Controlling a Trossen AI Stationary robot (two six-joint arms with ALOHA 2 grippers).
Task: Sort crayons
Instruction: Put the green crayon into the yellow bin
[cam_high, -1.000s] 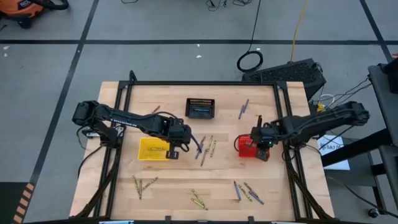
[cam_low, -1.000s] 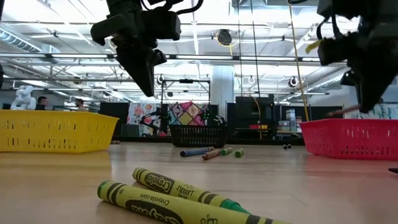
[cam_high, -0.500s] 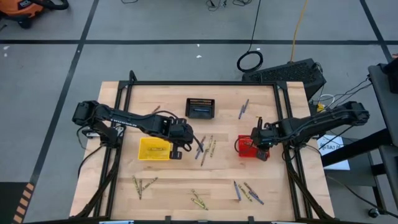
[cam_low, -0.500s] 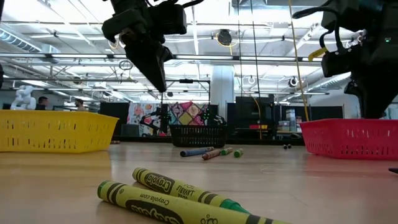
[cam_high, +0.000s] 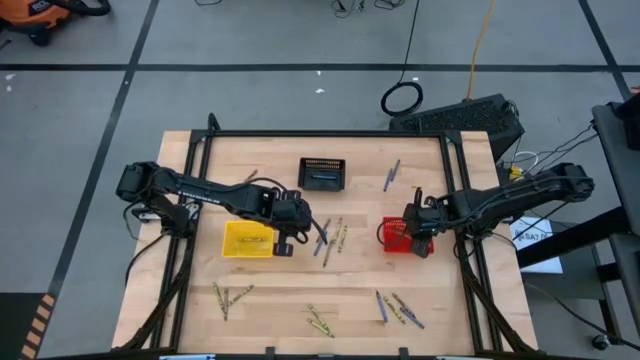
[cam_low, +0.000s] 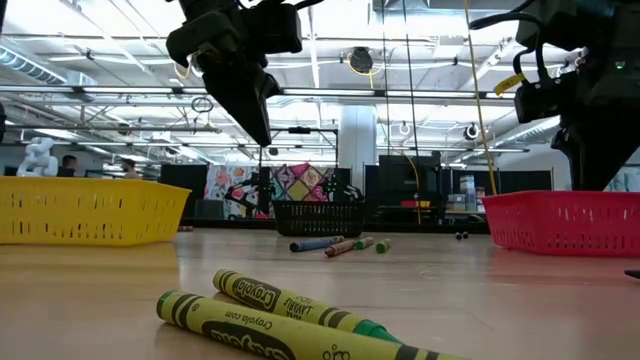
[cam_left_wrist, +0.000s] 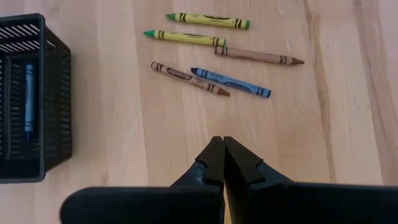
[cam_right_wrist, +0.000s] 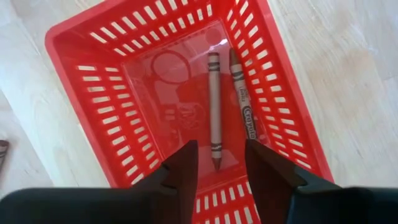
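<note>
Five crayons, yellow-green, brown and blue, lie loose at the table's middle. My left gripper hangs shut above the wood just beside them, touching nothing. Over the red basket my right gripper stands open, pointing down. Two crayons lie side by side on that basket's floor, below the open fingers and apart from them.
A yellow basket sits under the left arm. A black basket at the far middle holds a blue crayon. More crayons lie near the front edge and at the far right.
My right gripper has opened over the red basket. The brown-red crayon that stuck out from its fingers has dropped from them and no longer shows in the low view. My left gripper, still shut, has tipped a little and shifted slightly to the right.
</note>
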